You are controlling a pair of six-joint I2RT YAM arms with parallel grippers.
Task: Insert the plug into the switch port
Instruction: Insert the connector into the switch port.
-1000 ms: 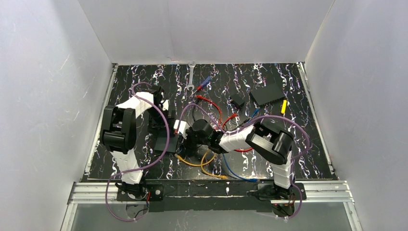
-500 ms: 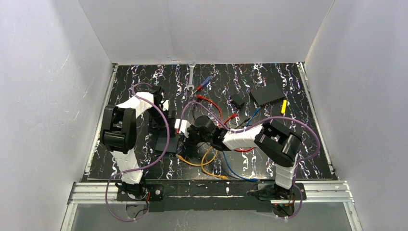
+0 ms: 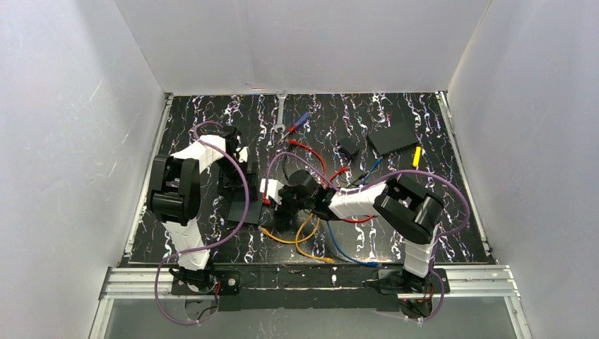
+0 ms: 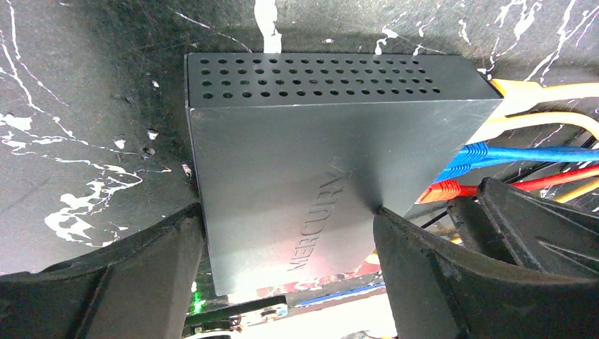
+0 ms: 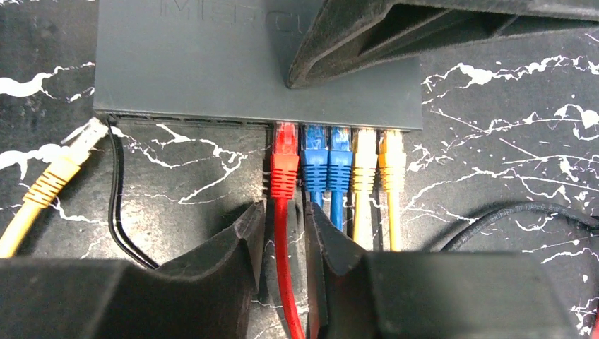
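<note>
From the overhead camera I am seeing the switch [image 3: 237,212] lying flat on the surface [image 3: 438,226], at about 8 o'clock from its middle. The left end effector [image 3: 240,191] is hanging right over it. The right end effector [image 3: 277,200] is sitting just beside it on its 3 o'clock side, among red, blue and yellow cables [image 3: 311,240]. A wrench [image 3: 281,113] is lying at 12 o'clock by the far edge. A black slab [image 3: 392,138] is lying at 2 o'clock, well apart from both arms.

Through the left wrist camera the switch is filling the middle, its perforated side at 12 o'clock. The left end effector is standing wide open across it. The finger at 7 o'clock [image 4: 141,282] is meeting the switch's edge, and the finger at 5 o'clock [image 4: 438,282] is resting its tip on the top face near the port edge. I cannot tell whether they are squeezing. Cables are entering the switch at 3 o'clock.

Through the right wrist camera the switch is sitting at 12 o'clock with its port row facing me. The red plug [image 5: 284,166] is sitting in a port, with two blue plugs [image 5: 326,166] and two yellow plugs [image 5: 378,166] at its 3 o'clock. A loose yellow plug [image 5: 78,145] is lying at 9 o'clock beside a thin black wire [image 5: 116,205]. The right end effector's fingers [image 5: 233,244] are standing nearly together at 6 o'clock, with the red cable [image 5: 284,254] running between them just behind the red plug. I cannot tell whether they are pinching it.
</note>
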